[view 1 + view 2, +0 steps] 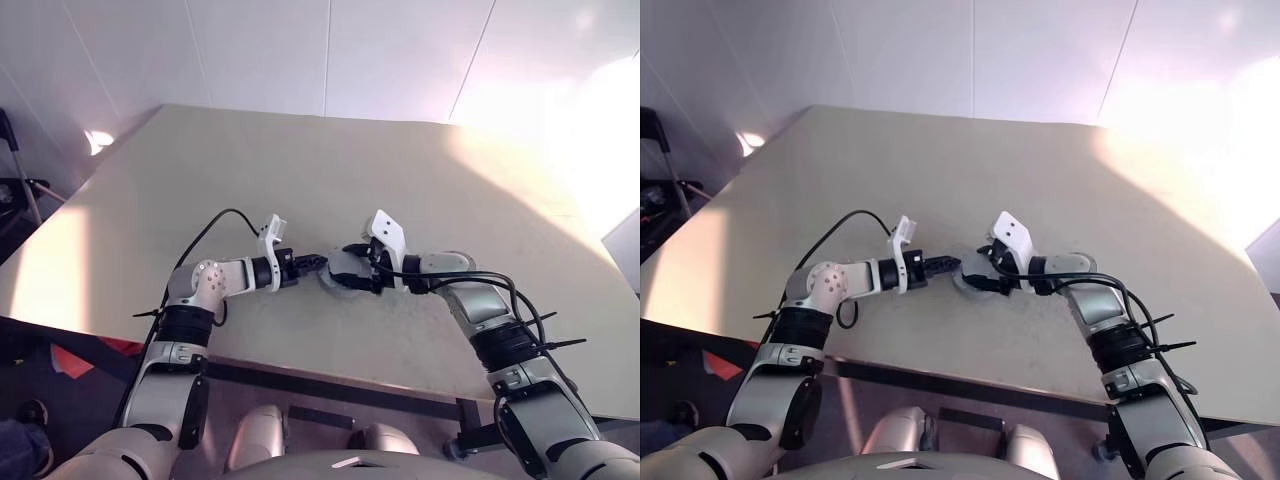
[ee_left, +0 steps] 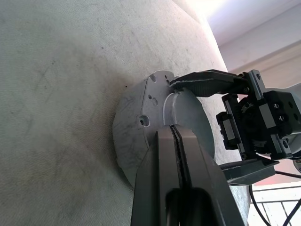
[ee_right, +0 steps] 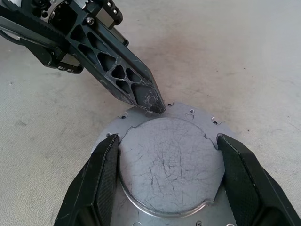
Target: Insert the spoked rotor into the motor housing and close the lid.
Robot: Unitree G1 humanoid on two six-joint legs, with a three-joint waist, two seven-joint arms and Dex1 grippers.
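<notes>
**Item 1: grey round part** point(image 3: 170, 165). A flat grey metal plate with small holes along its rim and a raised, round, scratched face in the middle. Which of the task's pieces this is cannot be told, since no spokes, copper ring or ribs can be seen on it. It lies flat on the desk point(image 1: 400, 170), near the desk's near edge and about midway along its width.

**Item 2: right gripper** point(image 3: 168, 139). It comes in from 3 o'clock of the grey round part and points toward 9 o'clock. Its two black fingers point(image 3: 101, 174) are spread wide, one on each side of the raised face. Each inner edge lies against the face, so the part is held across its width. The fingers rest low over the plate.

**Item 3: left gripper** point(image 1: 318, 263). It comes in from 9 o'clock of the part and points toward 3 o'clock, tilted slightly down. Its fingers are pressed together into a single point with nothing between them. In the right wrist view this point touches the plate at its rim, just outside the raised face, at the edge farthest from the right wrist. The two grippers face each other across the part.

**Item 4: black cable** point(image 1: 215, 225). It loops up from the left forearm to the white bracket at the left wrist, clear of the desk.

**Item 5: desk**. A pale beige, matt top that is lightly scuffed. It is brightly lit toward 2 o'clock.
</notes>
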